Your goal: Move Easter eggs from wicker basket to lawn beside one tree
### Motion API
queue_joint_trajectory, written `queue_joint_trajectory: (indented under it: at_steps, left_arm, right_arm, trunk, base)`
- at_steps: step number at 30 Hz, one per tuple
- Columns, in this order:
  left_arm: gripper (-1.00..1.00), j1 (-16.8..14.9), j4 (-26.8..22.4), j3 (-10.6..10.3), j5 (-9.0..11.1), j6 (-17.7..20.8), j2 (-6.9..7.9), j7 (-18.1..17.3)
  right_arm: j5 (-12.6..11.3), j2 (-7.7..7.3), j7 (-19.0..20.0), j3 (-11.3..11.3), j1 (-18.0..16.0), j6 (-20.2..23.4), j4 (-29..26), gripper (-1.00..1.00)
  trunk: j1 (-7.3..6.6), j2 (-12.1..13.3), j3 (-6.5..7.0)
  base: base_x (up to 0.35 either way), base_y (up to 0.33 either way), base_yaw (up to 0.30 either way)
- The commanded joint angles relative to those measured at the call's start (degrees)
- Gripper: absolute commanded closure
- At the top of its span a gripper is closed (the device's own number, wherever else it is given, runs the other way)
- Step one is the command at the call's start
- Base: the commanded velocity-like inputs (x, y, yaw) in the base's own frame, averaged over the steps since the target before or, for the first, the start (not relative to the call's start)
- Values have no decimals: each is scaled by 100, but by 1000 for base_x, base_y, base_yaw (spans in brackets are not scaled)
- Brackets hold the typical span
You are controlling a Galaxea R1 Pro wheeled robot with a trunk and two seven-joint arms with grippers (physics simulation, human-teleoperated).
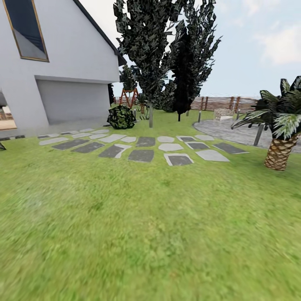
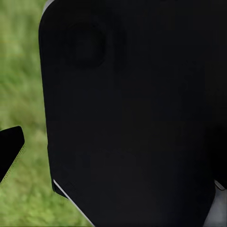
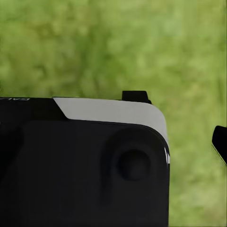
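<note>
Both wrist cameras look down on blurred grass past a large black housing (image 2: 132, 113) — we take it for part of the robot's own body or arm, though the views are too close to be sure. A dark fingertip (image 2: 10, 147) of the left gripper juts in at the frame edge of the left wrist view; on the right wrist view a similar dark tip (image 3: 220, 143) shows at the edge. With one tip apiece in sight, we cannot tell whether either gripper is spread or pressed together, and nothing appears to be pinched.

Outward, the head view takes in the lawn (image 1: 142, 234), wide and bare in the foreground. Beyond it lies a patch of grey stepping stones (image 1: 142, 154), then a round dark shrub (image 1: 121, 117) and a tall dark-leaved tree (image 1: 146, 54) on a slim pale trunk. A scaly-trunked palm (image 1: 279, 146) stands at the right, a white house (image 1: 62, 67) at the left, and a slatted fence (image 1: 221, 103) closes the far side, with a paved area (image 1: 234, 129) before it.

The eggs and the wicker basket lie somewhere outside these views — so no bearing from either gripper, and no nearer arm, can be judged. We judge the robot to be in transit; finding the basket comes first.
</note>
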Motion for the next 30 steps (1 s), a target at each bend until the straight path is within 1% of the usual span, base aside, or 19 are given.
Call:
queue_joint_trajectory:
  at_steps: [1,21,30]
  left_arm:
    - [-100,2,-9,8,16,5,1,-22]
    - [-100,2,-9,9,9,5,1,-23]
    - [-100,2,-9,9,9,5,1,-23]
  right_arm:
    - [0,1,4,-2,-3,-20,5,-100]
    - [0,1,5,7,-3,-20,5,-100]
    - [0,1,5,7,-3,-20,5,-100]
  trunk:
    - [3,-2,-5]
    - [3,-2,-5]
    - [3,-2,-5]
  base:
    - [317,0,0]
    - [317,0,-1]
    - [317,0,-164]
